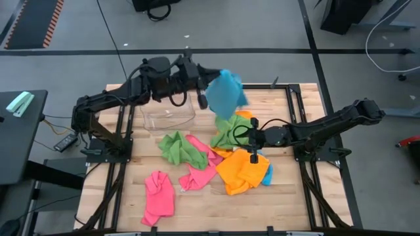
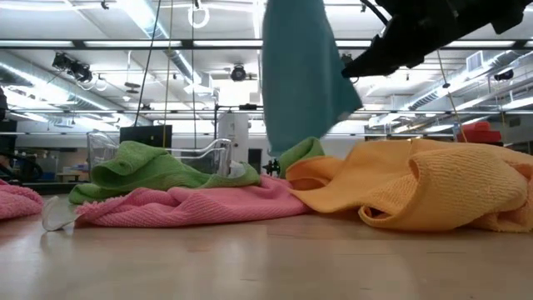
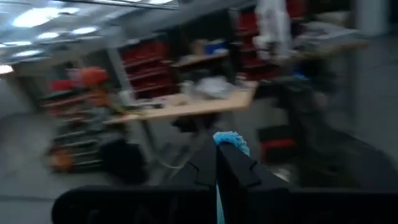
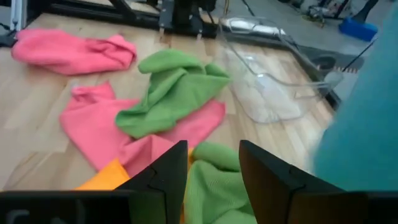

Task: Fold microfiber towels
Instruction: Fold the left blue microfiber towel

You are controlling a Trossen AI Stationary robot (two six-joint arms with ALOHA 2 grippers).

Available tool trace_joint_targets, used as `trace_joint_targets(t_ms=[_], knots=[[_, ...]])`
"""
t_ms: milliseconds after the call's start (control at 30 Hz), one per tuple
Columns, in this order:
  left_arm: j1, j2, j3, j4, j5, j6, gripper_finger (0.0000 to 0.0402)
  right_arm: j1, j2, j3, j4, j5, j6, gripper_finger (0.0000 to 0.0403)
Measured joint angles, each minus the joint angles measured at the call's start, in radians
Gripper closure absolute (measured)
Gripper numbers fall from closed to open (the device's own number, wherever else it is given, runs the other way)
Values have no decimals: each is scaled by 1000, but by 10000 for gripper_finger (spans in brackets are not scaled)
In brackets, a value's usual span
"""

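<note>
Sky-blue cloth up in the air! From above, the left gripper (image 1: 202,98) is clamped tight on a corner of the blue towel (image 1: 228,94), which dangles below it, over the table (image 1: 308,190). Nothing looks folded yet, I'd say: green towel (image 1: 178,147), pink towels (image 1: 159,198), orange towel (image 1: 241,172) all lie crumpled beside and under the right gripper (image 1: 253,156), which hangs low over the heap. The clear plastic tub (image 1: 168,117) sits under the left arm.

Level with the tabletop, the blue sheet (image 2: 300,71) hangs smooth and limp; the orange one (image 2: 433,192) shows a fine looped weave in soft folds.

Left wrist: just a fuzzy blue tuft (image 3: 231,140) pinched between the closed fingers.

Right wrist: its fingers (image 4: 168,174) stand partly apart, holding nothing, with green folds (image 4: 174,93) ahead of them.
</note>
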Motion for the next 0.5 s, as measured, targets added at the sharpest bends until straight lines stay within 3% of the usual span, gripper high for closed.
trace_joint_targets(t_ms=[167,500], knots=[[-43,0,0,-219,184,49,382,0,-12,0,-83,0,40,249],[-143,4,0,-686,201,47,394,0,-24,0,-111,0,56,249]])
